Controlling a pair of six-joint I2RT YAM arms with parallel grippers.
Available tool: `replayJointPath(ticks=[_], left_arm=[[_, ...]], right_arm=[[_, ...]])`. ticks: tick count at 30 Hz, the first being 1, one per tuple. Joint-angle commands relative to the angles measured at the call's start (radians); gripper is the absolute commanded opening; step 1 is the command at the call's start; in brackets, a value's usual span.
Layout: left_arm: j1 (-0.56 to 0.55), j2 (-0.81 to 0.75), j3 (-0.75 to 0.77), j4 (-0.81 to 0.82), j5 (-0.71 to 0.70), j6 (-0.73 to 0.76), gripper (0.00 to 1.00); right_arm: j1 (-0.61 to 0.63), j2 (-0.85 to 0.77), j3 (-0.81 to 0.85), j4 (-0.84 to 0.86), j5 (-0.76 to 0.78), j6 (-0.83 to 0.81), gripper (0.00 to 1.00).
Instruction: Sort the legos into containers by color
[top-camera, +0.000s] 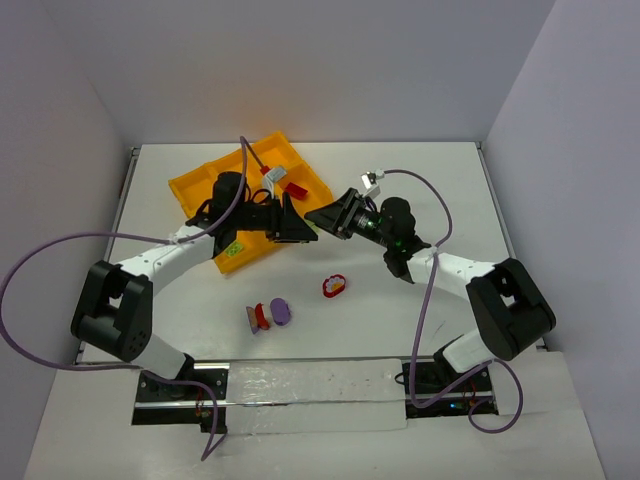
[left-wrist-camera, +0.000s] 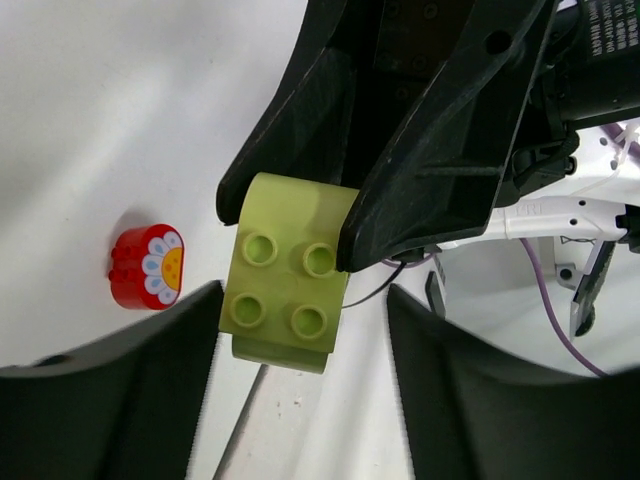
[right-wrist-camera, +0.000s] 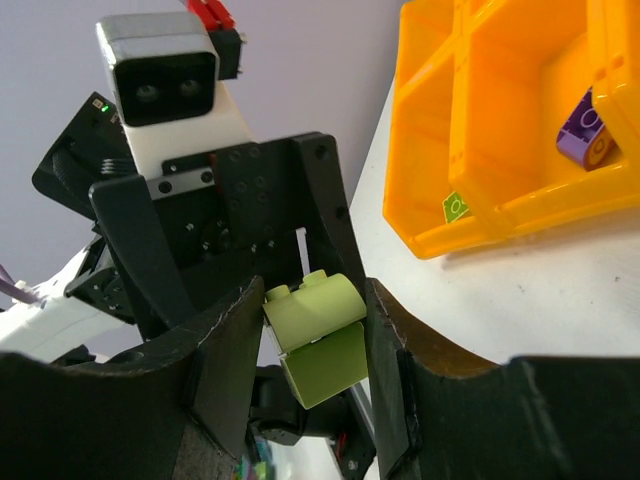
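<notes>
A yellow-green lego (left-wrist-camera: 285, 270) hangs in the air between the two grippers. My right gripper (right-wrist-camera: 313, 297) is shut on that lego (right-wrist-camera: 318, 340), gripping its sides. Facing it, my left gripper (left-wrist-camera: 300, 385) stands open, its fingers on either side of the brick's studded end, with a gap on the right. From above, the left gripper (top-camera: 303, 231) and right gripper (top-camera: 319, 219) meet tip to tip just right of the orange-yellow tray of containers (top-camera: 195, 186). A red lego (top-camera: 297, 187) lies in a far cell and yellow-green pieces (top-camera: 233, 245) in a near cell.
A red flower-printed lego (top-camera: 335, 286) lies on the white table below the grippers, and the same red lego (left-wrist-camera: 147, 265) shows in the left wrist view. A red and purple cluster (top-camera: 268, 314) sits nearer the arm bases. A purple lego (right-wrist-camera: 581, 131) rests in a tray cell.
</notes>
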Motion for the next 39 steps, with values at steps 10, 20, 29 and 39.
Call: replayJointPath(ticks=[10,20,29,39], left_arm=[[-0.011,0.042,0.063,-0.011,0.046,0.037,0.84],[0.014,-0.041,-0.048,0.127,-0.005,-0.026,0.80],[0.015,-0.058,-0.221,0.552,-0.001,-0.256,0.78],[0.015,-0.022,-0.303,0.797,-0.058,-0.394,0.73]], right_arm=[[-0.004,-0.010,-0.015,0.016,0.058,-0.026,0.00],[-0.018,-0.022,-0.015,-0.011,0.070,-0.029,0.00],[-0.021,-0.026,-0.008,-0.005,0.070,-0.010,0.00],[-0.021,-0.022,-0.007,0.012,0.060,0.000,0.00]])
